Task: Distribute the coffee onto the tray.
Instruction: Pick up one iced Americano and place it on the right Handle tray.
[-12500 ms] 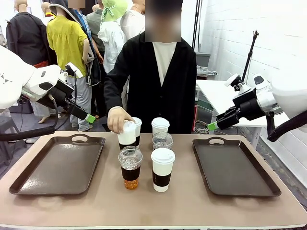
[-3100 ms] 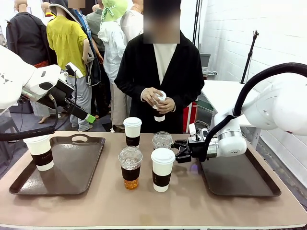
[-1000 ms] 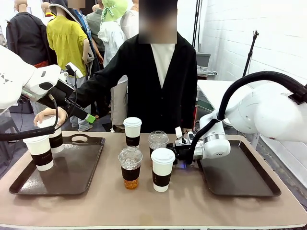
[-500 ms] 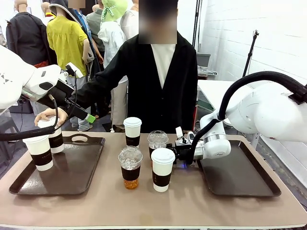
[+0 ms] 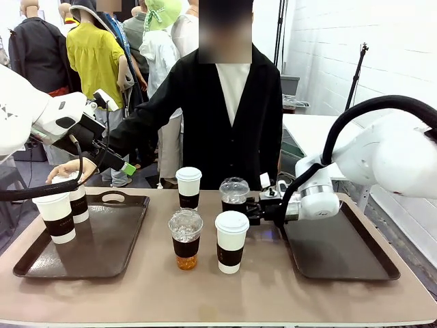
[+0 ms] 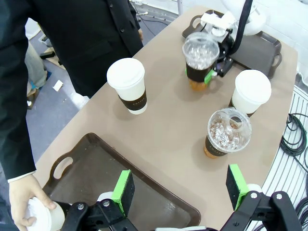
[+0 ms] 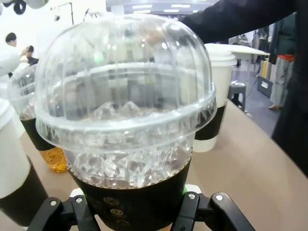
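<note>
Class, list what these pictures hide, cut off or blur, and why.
Right wrist view: the dome-lidded cup nearly hides the right gripper's pads; the edge cuts its base.
Front view: a paper cup hides that cup's base.
Left wrist view: the edge cuts the white cup in the person's hand.

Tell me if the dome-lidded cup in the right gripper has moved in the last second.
Yes. The dome-lidded cup, held by the right gripper, has lifted and shifted right, away from the far paper cup.
</note>
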You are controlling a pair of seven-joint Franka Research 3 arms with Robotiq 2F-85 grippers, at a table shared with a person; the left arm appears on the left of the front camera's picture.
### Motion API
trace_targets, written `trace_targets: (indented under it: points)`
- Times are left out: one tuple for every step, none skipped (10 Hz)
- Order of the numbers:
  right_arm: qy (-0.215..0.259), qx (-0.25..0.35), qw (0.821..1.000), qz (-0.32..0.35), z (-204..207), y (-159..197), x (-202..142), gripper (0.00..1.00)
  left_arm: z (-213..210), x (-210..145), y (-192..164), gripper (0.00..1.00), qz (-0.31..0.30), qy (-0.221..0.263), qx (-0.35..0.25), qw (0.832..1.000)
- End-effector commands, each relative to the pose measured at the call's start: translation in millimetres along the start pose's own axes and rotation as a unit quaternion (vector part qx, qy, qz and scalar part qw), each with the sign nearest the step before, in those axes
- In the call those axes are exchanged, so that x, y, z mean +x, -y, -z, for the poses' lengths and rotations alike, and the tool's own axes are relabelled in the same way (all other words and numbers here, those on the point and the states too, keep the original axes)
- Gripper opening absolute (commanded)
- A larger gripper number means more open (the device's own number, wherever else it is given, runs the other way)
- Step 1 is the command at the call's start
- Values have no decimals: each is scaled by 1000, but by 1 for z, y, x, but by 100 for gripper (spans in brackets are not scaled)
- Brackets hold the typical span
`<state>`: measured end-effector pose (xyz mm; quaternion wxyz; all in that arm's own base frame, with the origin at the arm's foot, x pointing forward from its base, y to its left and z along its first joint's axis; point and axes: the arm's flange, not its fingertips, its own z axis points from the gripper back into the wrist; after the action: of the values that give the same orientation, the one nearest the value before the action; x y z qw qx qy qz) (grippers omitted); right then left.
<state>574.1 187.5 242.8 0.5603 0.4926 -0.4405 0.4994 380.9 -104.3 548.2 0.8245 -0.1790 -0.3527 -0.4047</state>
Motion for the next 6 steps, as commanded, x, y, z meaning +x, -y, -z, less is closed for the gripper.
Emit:
trace_targets:
  points:
    - [13,-11,1000,7,-33,-12,26,63,0,-1,-1,100,-1,0,-4,1000]
    - [9,-17,1000,10,-50,-15,33,63,0,-1,-1,100,-1,0,-4,1000]
    - [5,-18,1000,9,-68,-18,38,63,0,-1,-1,100,-1,0,-4,1000]
    - [-3,-27,1000,5,-87,-22,41,63,0,-1,-1,100,-1,0,-4,1000]
    - [-9,-23,1000,4,-109,-27,42,63,0,-1,-1,100,-1,0,-4,1000]
    - [-12,-26,1000,3,-128,-30,41,63,0,-1,-1,100,-1,0,-4,1000]
